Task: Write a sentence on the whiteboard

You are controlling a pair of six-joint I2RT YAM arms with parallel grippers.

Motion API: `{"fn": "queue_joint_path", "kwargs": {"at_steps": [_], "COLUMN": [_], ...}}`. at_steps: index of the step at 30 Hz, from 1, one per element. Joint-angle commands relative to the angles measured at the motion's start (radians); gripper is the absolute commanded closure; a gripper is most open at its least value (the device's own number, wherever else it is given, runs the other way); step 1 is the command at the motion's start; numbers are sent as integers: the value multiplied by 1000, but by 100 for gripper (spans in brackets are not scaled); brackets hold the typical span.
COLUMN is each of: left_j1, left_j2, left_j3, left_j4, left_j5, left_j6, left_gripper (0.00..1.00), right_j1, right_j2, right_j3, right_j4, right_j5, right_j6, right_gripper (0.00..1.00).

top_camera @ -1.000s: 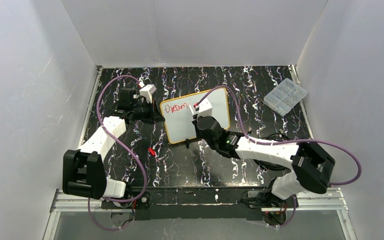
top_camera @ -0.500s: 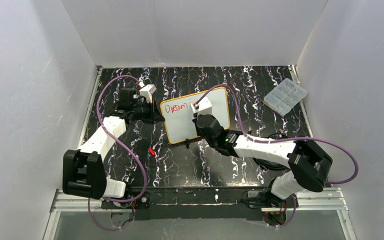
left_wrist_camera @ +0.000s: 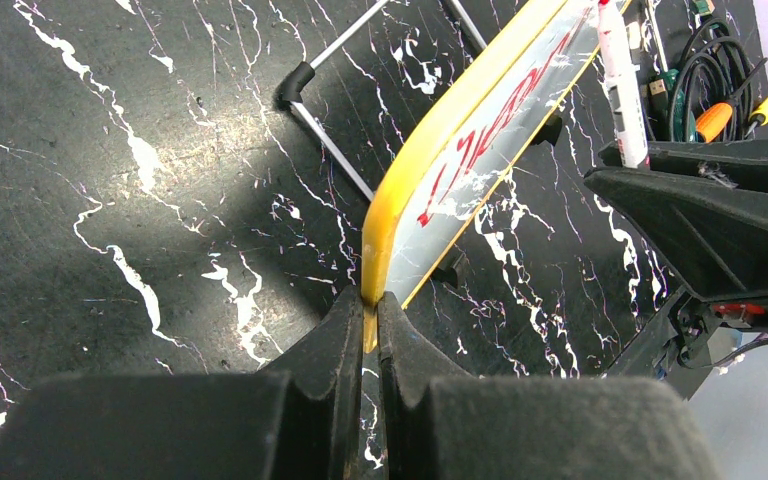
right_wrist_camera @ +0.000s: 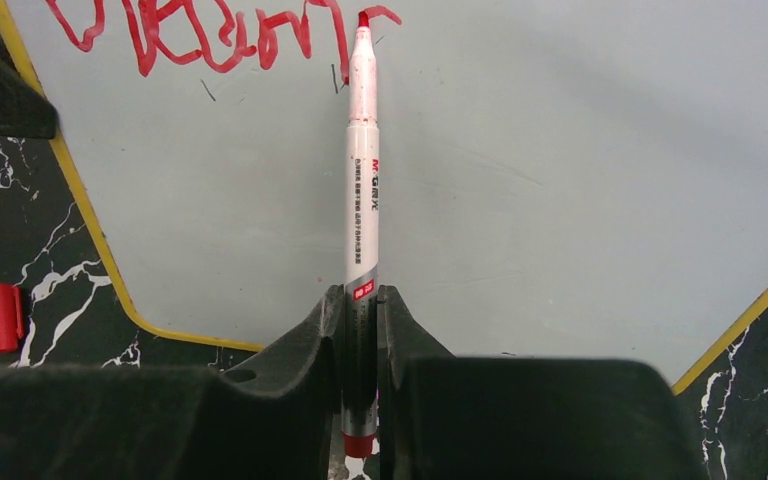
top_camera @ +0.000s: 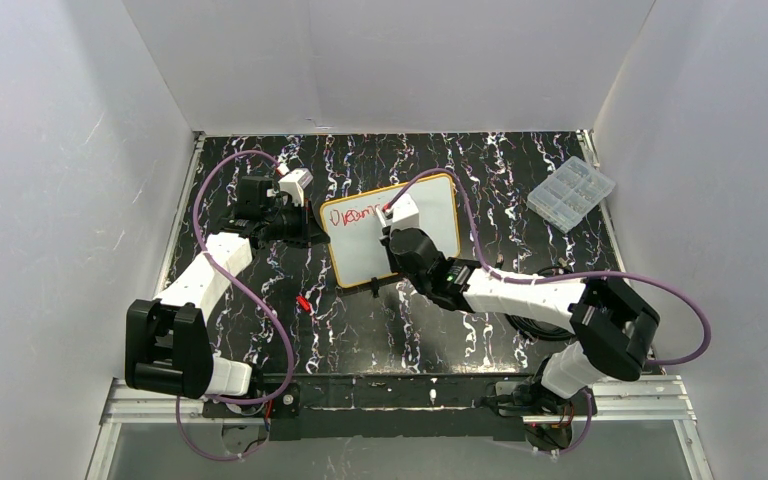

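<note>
On the whiteboard (top_camera: 440, 215), marker (right_wrist_camera: 362, 170) shifted slightly left

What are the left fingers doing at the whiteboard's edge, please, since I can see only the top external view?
Observer: The left fingers are shut on the yellow frame of the whiteboard, partway along its left side.
Operator: Thank you. How is the marker held?
Observer: The right fingers clamp the marker near its tail, so most of the barrel sticks out ahead of them.
Operator: And where is its tip?
Observer: The red tip sits right at the end of the rightmost stroke of the sentence.
</note>
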Motion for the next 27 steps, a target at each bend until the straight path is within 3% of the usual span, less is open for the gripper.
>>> {"fn": "queue_joint_path", "kwargs": {"at_steps": [1,27], "left_j1": [-10,-10], "left_j2": [-37,-43], "left_j3": [12,12], "left_j4": [-32,-32], "left_j5": [37,38], "left_j6": [10,8], "left_gripper": [100,100], "right_j1": [-3,-3], "right_j2": [10,-27], "right_j3": [27,-35], "right_j4": [11,-69], "right_j5": [-17,31], "right_j6": [2,71], "right_gripper": [99,99]}}
